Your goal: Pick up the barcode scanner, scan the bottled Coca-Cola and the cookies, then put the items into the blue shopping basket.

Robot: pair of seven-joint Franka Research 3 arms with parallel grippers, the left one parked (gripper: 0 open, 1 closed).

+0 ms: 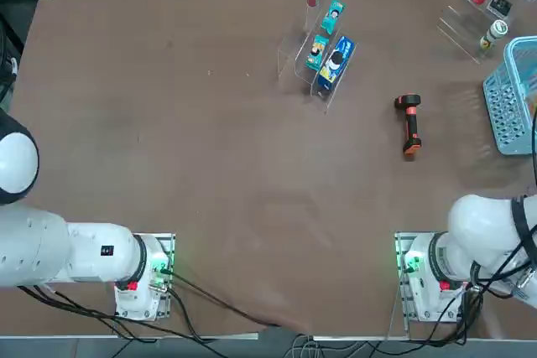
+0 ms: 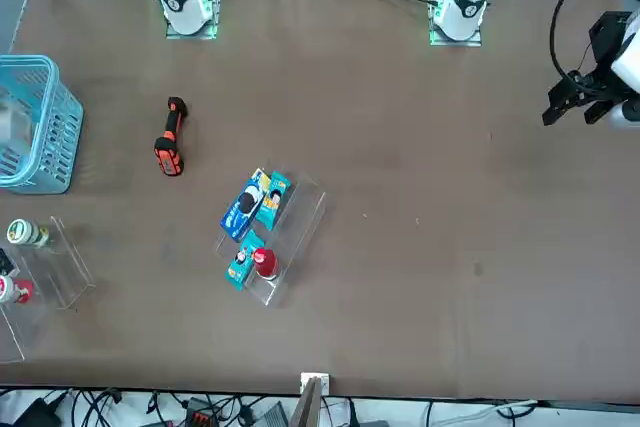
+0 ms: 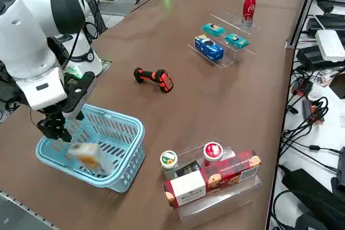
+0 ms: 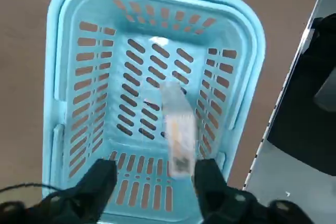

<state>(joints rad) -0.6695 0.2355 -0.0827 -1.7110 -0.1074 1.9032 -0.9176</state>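
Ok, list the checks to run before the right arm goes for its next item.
1. Right gripper open over the light blue lattice shopping basket: ok.
2. White and yellow-orange cookie box inside the basket: ok. Settled flat: cannot tell.
3. Slim red Coca-Cola bottle in the basket: not ok. It stands upright on the clear display stand.
4. Orange and black barcode scanner lying free on the brown table: ok.
5. Bottle scanned: cannot tell.

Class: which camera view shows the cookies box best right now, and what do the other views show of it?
The right wrist view: the cookies box appears blurred inside the blue basket, below the open right hand. The right side view shows a blur; top and front views barely show it.
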